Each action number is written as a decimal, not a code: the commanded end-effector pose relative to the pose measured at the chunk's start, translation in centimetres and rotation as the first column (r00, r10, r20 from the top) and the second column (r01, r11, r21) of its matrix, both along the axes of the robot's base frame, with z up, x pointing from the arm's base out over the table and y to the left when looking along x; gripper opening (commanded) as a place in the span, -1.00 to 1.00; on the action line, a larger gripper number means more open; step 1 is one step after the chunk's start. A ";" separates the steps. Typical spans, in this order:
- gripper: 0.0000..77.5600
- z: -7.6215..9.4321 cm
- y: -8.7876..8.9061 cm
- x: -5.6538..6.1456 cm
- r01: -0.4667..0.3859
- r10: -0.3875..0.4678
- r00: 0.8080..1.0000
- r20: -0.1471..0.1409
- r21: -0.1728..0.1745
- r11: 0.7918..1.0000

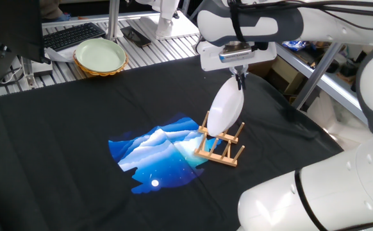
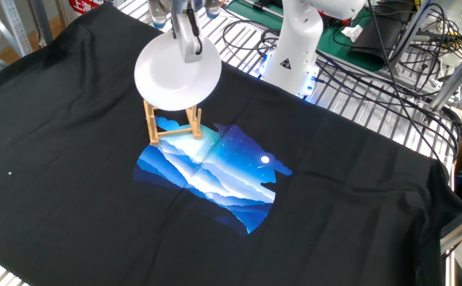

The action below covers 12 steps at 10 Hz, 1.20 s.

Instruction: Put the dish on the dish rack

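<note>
our gripper point(image 1: 240, 81) clamped on the white dish's point(image 1: 226, 109) top rim, dish upright over the wooden dish rack point(image 1: 222, 146), black-draped tabletop point(image 1: 77, 115) with blue print

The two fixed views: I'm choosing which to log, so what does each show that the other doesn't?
Only one fixed view shows the green bowl, the keyboard and the plate nearly edge-on. Only the other fixed view shows the plate's round face and our robot's base. Both show the gripper pinching the plate's top edge over the wooden rack, on the black cloth.
</note>
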State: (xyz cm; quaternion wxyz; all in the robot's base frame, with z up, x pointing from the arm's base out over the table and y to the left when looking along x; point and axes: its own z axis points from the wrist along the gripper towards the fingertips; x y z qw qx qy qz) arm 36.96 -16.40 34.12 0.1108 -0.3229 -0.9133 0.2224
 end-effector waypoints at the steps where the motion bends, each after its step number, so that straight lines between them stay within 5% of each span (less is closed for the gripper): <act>1: -0.97 -0.1 -1.0 0.5 0.039 -0.039 0.999 -0.021 -0.009 0.999; 7: -0.97 -0.9 -2.0 1.5 0.072 -0.072 0.996 -0.045 -0.011 0.997; 12: -0.97 -1.3 -1.8 1.3 0.078 -0.078 0.995 -0.059 -0.010 0.997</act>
